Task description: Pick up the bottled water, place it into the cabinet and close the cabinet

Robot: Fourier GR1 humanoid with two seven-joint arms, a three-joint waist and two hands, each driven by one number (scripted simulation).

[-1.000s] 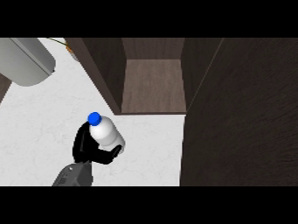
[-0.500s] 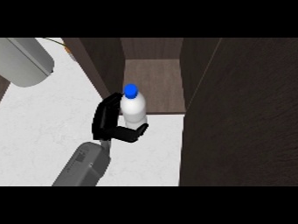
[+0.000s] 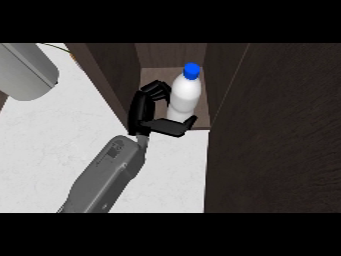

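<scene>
The left hand (image 3: 145,116) curls round the water bottle (image 3: 183,99) — fingers behind it, thumb under its base — and holds it upright at the mouth of the open cabinet (image 3: 114,75). The bottle is smooth and white with a round blue cap; no label can be read. The cabinet is dark wood grain, the counter (image 3: 33,150) pale and speckled.
</scene>
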